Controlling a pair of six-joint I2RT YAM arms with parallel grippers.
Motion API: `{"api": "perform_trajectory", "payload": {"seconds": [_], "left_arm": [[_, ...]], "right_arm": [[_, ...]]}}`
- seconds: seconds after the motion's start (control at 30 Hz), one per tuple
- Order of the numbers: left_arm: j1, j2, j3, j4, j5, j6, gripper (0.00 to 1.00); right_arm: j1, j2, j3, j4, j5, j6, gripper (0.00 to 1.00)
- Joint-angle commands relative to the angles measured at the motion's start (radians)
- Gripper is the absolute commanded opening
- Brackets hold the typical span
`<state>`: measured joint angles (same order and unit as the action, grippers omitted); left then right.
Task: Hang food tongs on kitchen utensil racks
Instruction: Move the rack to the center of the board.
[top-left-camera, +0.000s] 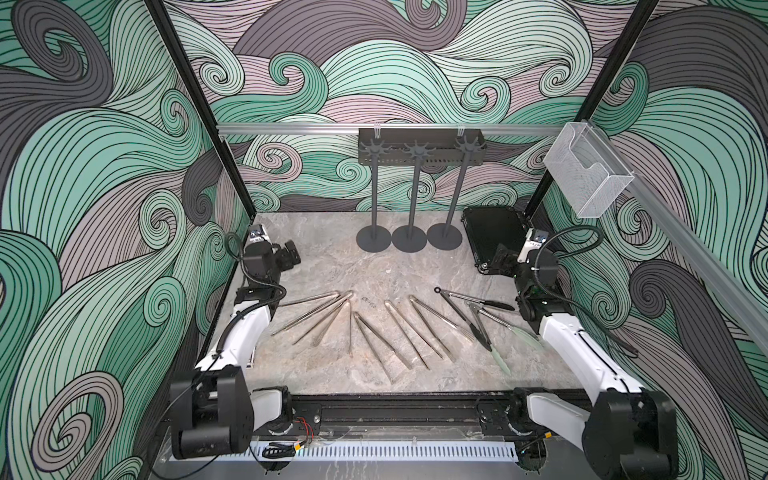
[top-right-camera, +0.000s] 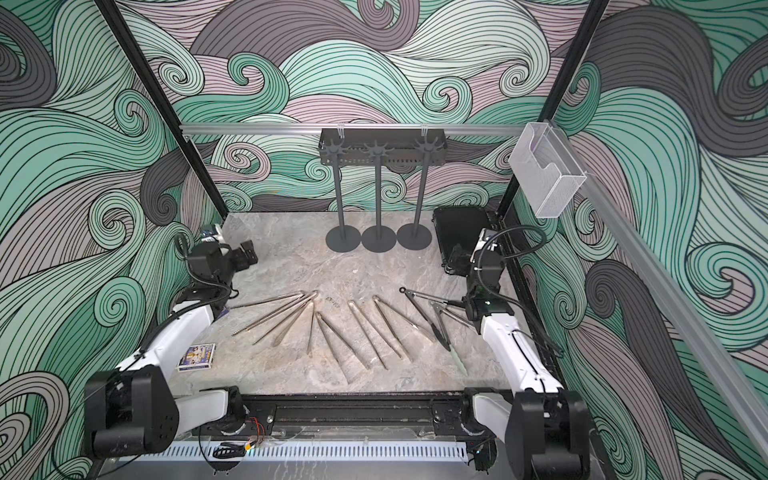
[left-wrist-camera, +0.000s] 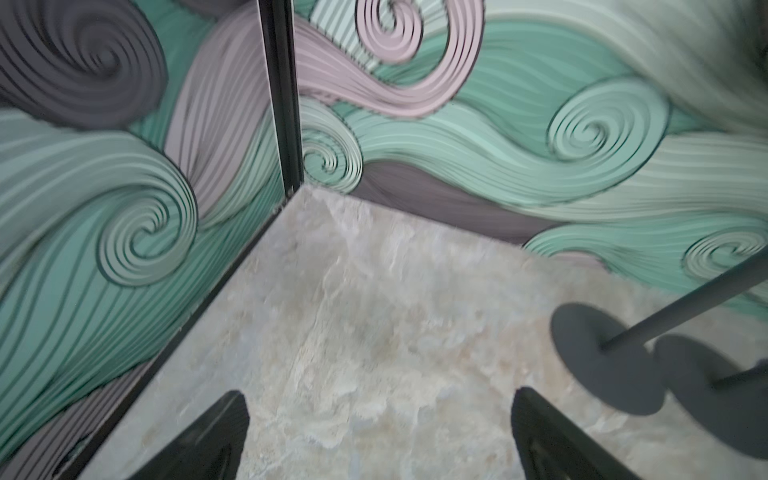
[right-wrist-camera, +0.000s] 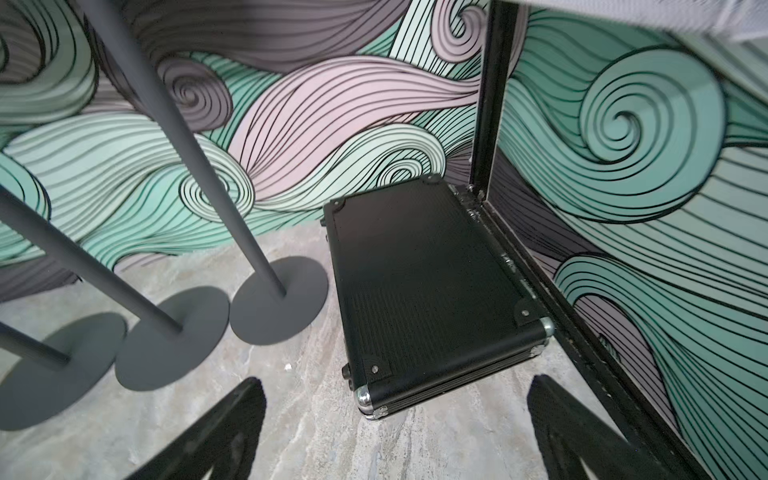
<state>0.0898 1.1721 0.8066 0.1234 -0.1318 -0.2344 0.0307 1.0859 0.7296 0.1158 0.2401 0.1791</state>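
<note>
Several food tongs (top-left-camera: 370, 340) lie fanned out on the marble table in both top views, mostly bare steel. Toward the right lie a black-tipped pair (top-left-camera: 498, 305) and a pale-green-tipped pair (top-right-camera: 457, 357). Three dark grey kitchen utensil racks (top-left-camera: 414, 195) stand in a row at the back, with nothing on their hooks. My left gripper (top-left-camera: 291, 253) hovers at the left, beyond the tongs, open and empty; in the left wrist view (left-wrist-camera: 380, 395) only bare table lies between its fingers. My right gripper (top-left-camera: 500, 255) hangs open and empty at the right, near a black case.
The black case (right-wrist-camera: 424, 282) lies flat in the back right corner beside the rack bases (right-wrist-camera: 278, 299). A black perforated shelf (top-left-camera: 390, 141) hangs on the back rail, and a clear mesh box (top-left-camera: 586, 170) on the right rail. A small card box (top-right-camera: 197, 355) lies by the left arm.
</note>
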Motion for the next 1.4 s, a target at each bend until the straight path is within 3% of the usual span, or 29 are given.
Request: {"api": "perform_trajectory", "payload": {"seconds": [0.0,0.2,0.4,0.47,0.6,0.83,0.93,1.0,1.07,1.23,1.37], "left_arm": [[-0.005,-0.079,0.065,-0.272,0.070,-0.106,0.99],[-0.098,-0.197,0.076,-0.352,0.163,-0.077,0.99],[-0.382,-0.133,0.078,-0.218,0.180,0.141,0.98],[-0.433,-0.091,0.071,-0.118,0.193,0.186,0.99],[-0.443,0.050,0.059,0.139,0.225,0.188,0.98],[-0.444,0.404,0.272,0.317,0.296,0.236,0.99],[-0.445,0.533,0.365,0.392,0.258,0.255,0.98],[-0.442,0.598,0.406,0.452,0.168,0.250,0.98],[-0.433,0.648,0.456,0.468,0.132,0.249,0.99],[-0.417,0.779,0.610,0.468,0.196,0.243,0.99],[-0.416,0.882,0.718,0.471,0.182,0.237,0.99]], "right_arm": [[0.006,-0.068,0.052,-0.396,0.028,0.096,0.99],[0.023,-0.212,0.069,-0.549,-0.091,0.129,0.99],[0.034,-0.212,0.102,-0.567,-0.206,0.102,0.99],[0.034,-0.211,0.104,-0.556,-0.238,0.101,0.99],[0.034,-0.210,0.089,-0.520,-0.263,0.108,0.99],[0.034,-0.207,0.082,-0.481,-0.265,0.111,0.99],[0.034,-0.206,0.080,-0.453,-0.268,0.117,0.99],[0.034,-0.208,0.077,-0.446,-0.275,0.120,0.99],[0.034,-0.210,0.075,-0.441,-0.281,0.122,0.99],[0.035,-0.227,0.052,-0.427,-0.280,0.130,0.99],[0.034,-0.224,0.039,-0.416,-0.281,0.132,0.99]]}}
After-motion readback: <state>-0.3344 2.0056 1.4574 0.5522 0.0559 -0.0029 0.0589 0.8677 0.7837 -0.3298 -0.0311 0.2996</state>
